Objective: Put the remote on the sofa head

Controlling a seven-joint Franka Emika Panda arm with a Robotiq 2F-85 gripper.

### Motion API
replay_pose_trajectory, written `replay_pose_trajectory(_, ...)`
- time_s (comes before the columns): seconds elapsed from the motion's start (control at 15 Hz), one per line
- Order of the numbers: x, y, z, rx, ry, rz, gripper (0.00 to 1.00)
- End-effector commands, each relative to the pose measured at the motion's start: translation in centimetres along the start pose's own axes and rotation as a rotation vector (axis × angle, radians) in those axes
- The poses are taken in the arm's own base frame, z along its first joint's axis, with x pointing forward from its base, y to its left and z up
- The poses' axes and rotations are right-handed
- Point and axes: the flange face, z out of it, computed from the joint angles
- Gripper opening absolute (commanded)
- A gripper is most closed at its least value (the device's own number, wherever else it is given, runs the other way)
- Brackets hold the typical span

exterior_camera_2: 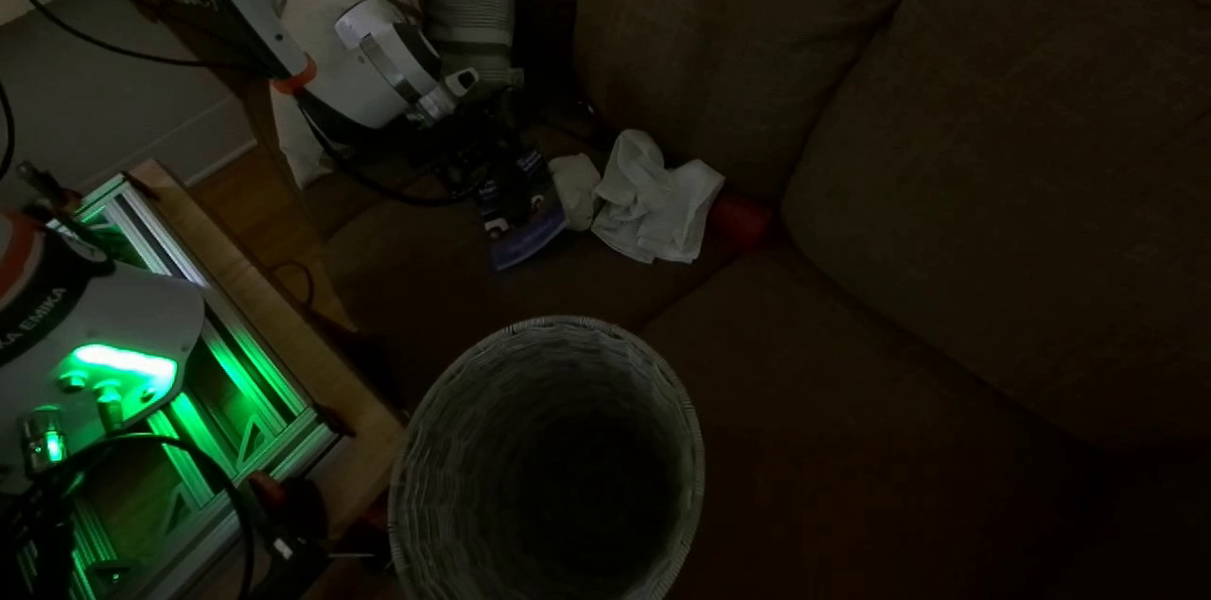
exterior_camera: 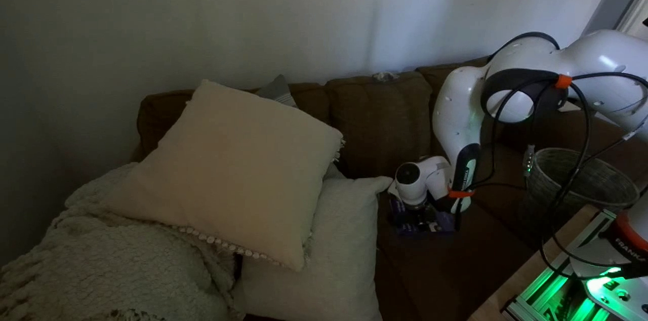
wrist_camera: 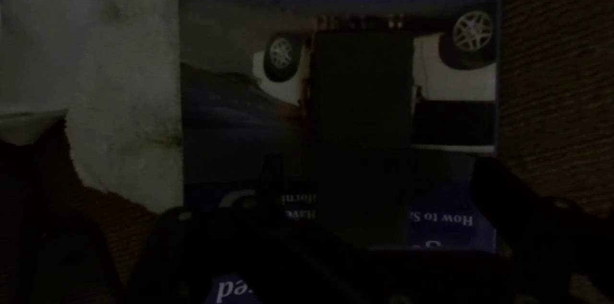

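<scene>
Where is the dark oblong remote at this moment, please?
In the wrist view, the dark oblong remote lies slightly right of centre on the flat blue printed booklet, seen between the jaws of the open black gripper.

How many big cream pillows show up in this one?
2: in an exterior view, the bobble-edged pillow lies tilted, and the lower pillow is partly covered by it. More could be hidden behind them.
</scene>
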Motion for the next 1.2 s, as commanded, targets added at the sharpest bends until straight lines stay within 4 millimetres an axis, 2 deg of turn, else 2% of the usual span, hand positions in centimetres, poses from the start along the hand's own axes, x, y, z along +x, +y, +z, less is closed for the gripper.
replay_pose_trajectory(0.0,0.9,-1.0,3.1,-0.011,-0.024,0.026,0.75)
replay_pose_trajectory(0.13,0.8,-0.8,4.4,-0.007,-0.033,0.046,0.73)
replay_pose_trajectory(0.33,0.5,-0.1,4.9,-0.004,-0.030,0.063,0.48)
replay_pose_trajectory(0.53,0.2,0.7,3.2,0.005,-0.005,0.059,0.29)
replay_pose_trajectory(0.87,-1.7,0.1,-1.2,0.097,0.102,-0.121,0.28)
replay_pose_trajectory(1.0,-3.3,-0.3,-3.6,0.119,0.148,-0.181,0.28)
replay_pose_trajectory(1.13,-5.8,0.1,-6.1,0.109,0.152,-0.166,0.28)
